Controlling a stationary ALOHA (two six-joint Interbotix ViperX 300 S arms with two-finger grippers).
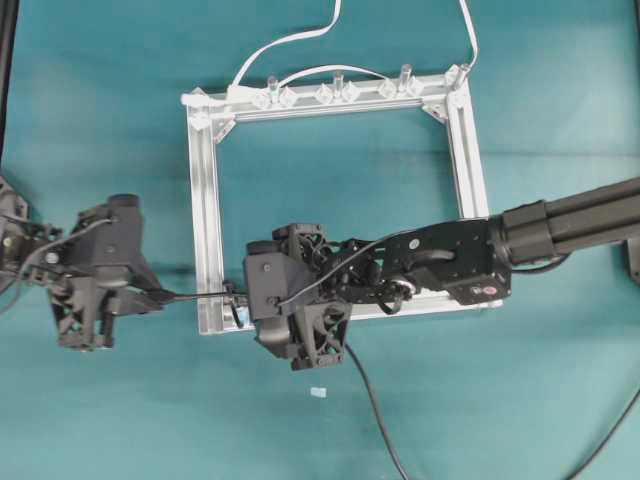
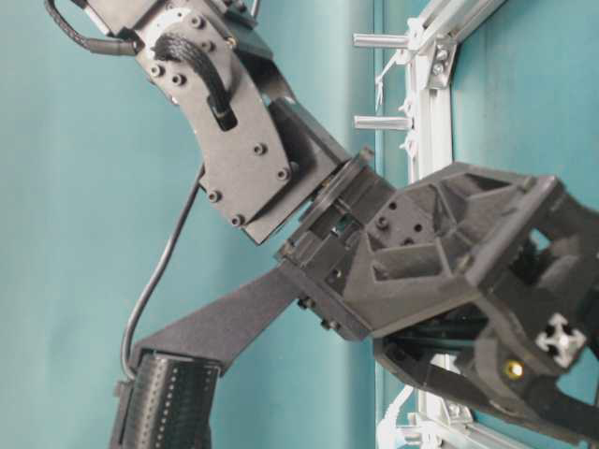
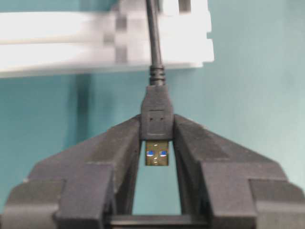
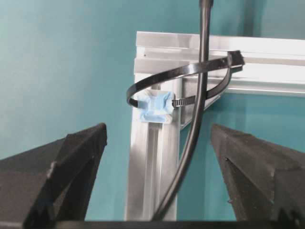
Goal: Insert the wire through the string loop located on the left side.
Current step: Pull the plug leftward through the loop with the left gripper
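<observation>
Your left fingers (image 3: pixel 157 143) clench wire (image 4: pixel 195 124) by its plug, just outside frame (image 1: pixel 206 190). Wire passes through string loop (image 4: pixel 178 86) at frame corner. Your right fingers (image 4: pixel 157 157) spread wide, released, straddling wire.

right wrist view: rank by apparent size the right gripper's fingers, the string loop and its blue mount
1. Fingers, largest, though they sit nearest the camera.
2. String loop.
3. Blue mount, smallest.

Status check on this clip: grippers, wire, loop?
Left gripper shut on the wire at its plug. Right gripper open, empty. Wire passes through the string loop at the frame corner. Nothing blocking.
</observation>
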